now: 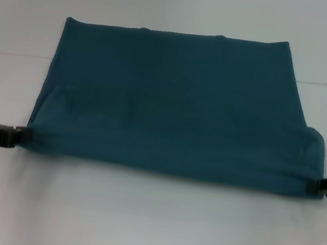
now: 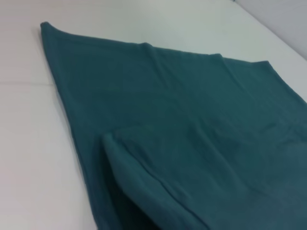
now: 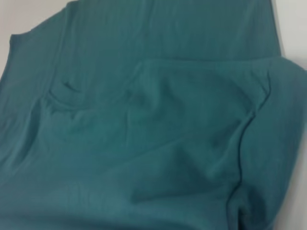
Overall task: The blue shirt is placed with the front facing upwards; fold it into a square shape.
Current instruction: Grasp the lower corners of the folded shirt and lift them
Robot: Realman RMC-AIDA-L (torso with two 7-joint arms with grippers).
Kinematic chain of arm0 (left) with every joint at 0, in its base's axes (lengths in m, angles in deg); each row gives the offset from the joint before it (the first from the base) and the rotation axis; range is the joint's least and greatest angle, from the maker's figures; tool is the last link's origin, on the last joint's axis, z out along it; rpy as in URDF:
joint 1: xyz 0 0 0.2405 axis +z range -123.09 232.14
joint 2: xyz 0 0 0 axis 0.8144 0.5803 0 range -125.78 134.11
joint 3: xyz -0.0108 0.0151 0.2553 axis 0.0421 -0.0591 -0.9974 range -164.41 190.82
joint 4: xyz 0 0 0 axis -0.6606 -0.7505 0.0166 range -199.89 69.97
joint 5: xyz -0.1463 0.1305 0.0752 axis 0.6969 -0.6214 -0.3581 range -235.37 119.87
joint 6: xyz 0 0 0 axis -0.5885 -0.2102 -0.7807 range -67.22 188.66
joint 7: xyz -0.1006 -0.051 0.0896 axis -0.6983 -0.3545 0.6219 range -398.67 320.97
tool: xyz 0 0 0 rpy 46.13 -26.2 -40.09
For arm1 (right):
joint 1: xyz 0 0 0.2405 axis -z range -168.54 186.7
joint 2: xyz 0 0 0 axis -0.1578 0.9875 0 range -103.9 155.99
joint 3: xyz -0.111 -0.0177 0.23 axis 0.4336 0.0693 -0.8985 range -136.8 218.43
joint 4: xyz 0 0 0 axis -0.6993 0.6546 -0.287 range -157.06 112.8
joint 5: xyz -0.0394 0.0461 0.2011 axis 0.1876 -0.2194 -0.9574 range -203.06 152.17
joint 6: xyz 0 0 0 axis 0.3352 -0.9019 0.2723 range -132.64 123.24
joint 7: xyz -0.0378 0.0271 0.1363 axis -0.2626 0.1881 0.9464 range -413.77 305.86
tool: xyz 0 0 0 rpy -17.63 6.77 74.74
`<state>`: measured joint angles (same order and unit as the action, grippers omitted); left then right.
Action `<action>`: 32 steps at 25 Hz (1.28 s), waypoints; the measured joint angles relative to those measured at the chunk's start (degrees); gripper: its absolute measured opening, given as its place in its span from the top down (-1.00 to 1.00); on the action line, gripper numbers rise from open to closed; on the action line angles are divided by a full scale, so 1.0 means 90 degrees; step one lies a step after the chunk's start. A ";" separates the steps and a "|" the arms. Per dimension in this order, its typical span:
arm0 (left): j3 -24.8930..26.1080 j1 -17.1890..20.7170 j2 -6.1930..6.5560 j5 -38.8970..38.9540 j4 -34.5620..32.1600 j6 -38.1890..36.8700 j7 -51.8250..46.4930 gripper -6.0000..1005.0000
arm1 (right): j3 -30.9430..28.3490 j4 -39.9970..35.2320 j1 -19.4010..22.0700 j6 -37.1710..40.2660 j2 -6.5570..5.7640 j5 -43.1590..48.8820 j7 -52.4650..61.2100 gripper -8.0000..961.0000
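The place looked like a robot lab or test bench. A plain white desk (image 1: 148,225) showed around a large teal cloth in the head view, with a faint seam running across the upper part of the frame, and black robot arm parts reached in from the lower left and lower right edges.

Your robot shows only at two edges of the head view. Left gripper (image 1: 21,136): a black, blocky, matte body, long and flat, with stepped notches along its upper edge. Right gripper (image 1: 316,185): a black, shorter, chunky body with a ridged, angular outline. You will find no cables, screws or markings legible on either.
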<state>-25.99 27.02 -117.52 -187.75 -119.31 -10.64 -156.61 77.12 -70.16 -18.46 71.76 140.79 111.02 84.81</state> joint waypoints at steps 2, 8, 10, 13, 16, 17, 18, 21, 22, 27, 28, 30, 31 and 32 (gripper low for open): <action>0.0005 0.0078 -0.0005 -0.0019 -0.0095 -0.0163 0.0002 0.94 | -0.0028 -0.0003 0.0058 0.0130 -0.0021 0.0002 -0.0003 0.82; 0.0130 0.0442 -0.0106 -0.0050 -0.0477 -0.0805 0.0030 0.94 | -0.0065 -0.0046 0.0163 0.0545 -0.0062 -0.0004 -0.0104 0.82; 0.0183 0.0563 -0.0157 -0.0050 -0.0600 -0.0968 0.0077 0.94 | -0.0068 -0.0048 0.0203 0.0719 -0.0064 -0.0018 -0.0154 0.82; 0.0321 0.0804 -0.0233 -0.0026 -0.0795 -0.1365 0.0158 0.94 | -0.0079 -0.0108 0.0311 0.1047 -0.0037 -0.0035 -0.0254 0.82; 0.0497 0.0917 -0.0248 -0.0006 -0.0830 -0.1674 0.0213 0.94 | -0.0190 -0.0280 0.0493 0.1345 0.0058 -0.0048 -0.0292 0.82; 0.0568 0.0954 -0.0255 -0.0004 -0.0837 -0.1776 0.0247 0.94 | -0.0258 -0.0334 0.0561 0.1421 0.0085 -0.0057 -0.0304 0.82; 0.0617 0.0985 -0.0262 -0.0003 -0.0841 -0.1847 0.0287 0.94 | -0.0336 -0.0385 0.0621 0.1487 0.0105 -0.0067 -0.0313 0.82; 0.0745 0.1083 -0.0273 0.0001 -0.0845 -0.2046 0.0355 0.94 | -0.0561 -0.0430 0.0777 0.1660 0.0127 -0.0089 -0.0375 0.82; 0.0760 0.1108 -0.0275 0.0003 -0.0846 -0.2111 0.0370 0.94 | -0.0666 -0.0432 0.0816 0.1724 0.0137 -0.0091 -0.0418 0.83; 0.0825 0.1279 -0.0304 -0.0002 -0.0845 -0.2406 0.0477 0.94 | -0.1099 -0.0414 0.0949 0.2067 0.0183 -0.0094 -0.0615 0.83; 0.0849 0.1313 -0.0308 -0.0002 -0.0845 -0.2460 0.0491 0.94 | -0.1132 -0.0412 0.0978 0.2112 0.0188 -0.0094 -0.0629 0.83; 0.0917 0.1383 -0.0313 0.0001 -0.0847 -0.2576 0.0518 0.94 | -0.1202 -0.0425 0.1058 0.2212 0.0200 -0.0095 -0.0643 0.83; 0.0966 0.1423 -0.0313 0.0001 -0.0851 -0.2624 0.0530 0.94 | -0.1237 -0.0431 0.1100 0.2253 0.0205 -0.0095 -0.0648 0.82; 0.1018 0.1452 -0.0314 0.0002 -0.0849 -0.2672 0.0543 0.94 | -0.1273 -0.0433 0.1139 0.2274 0.0207 -0.0096 -0.0650 0.82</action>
<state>-16.83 40.09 -120.35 -187.73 -126.96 -34.68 -151.72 65.66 -74.06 -8.20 92.22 142.65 110.16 78.96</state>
